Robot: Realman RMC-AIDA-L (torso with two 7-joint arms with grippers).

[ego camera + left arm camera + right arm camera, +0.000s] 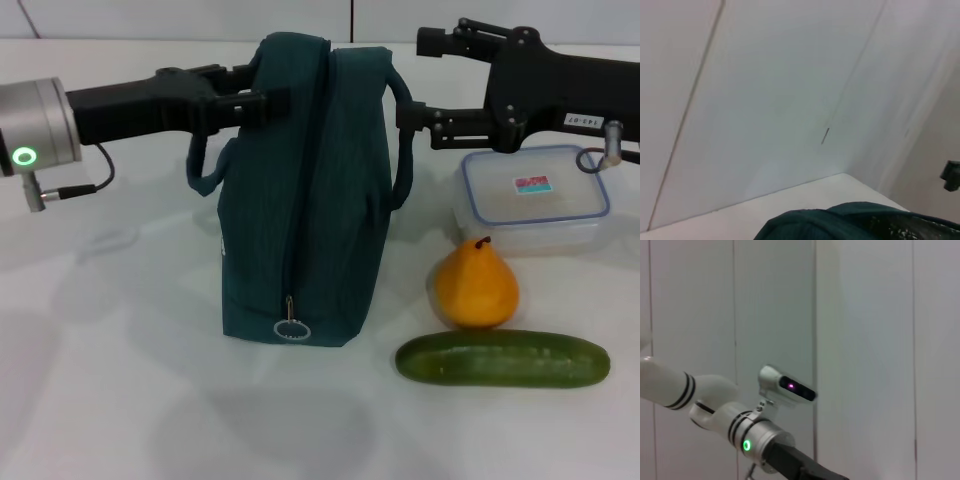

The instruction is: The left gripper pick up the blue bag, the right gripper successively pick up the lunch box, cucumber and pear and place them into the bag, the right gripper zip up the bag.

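From the head view, the dark teal-blue fabric bag (pixel 300 200) stands upright on the white table (pixel 110 400), its zipper run down to the ring pull at the base. The black left gripper (pixel 262 88) reaches in at its top, fingers seemingly closed near a handle, though I cannot tell what they hold. The black right gripper with the white label (pixel 412 78) hangs spread open and empty at the bag's other side, above the translucent blue-rimmed lunch box (pixel 532 200). The plump yellow-orange pear (pixel 476 285) sits between the box and the long dark green cucumber (pixel 502 360).

The bag mouth should be held wide and steady before the box goes in.

The left wrist view adds only the bag's top edge (pixel 840 222) with a wall behind.

The right wrist view also shows the left arm's silver-white cylinder (pixel 747 432), its light green.
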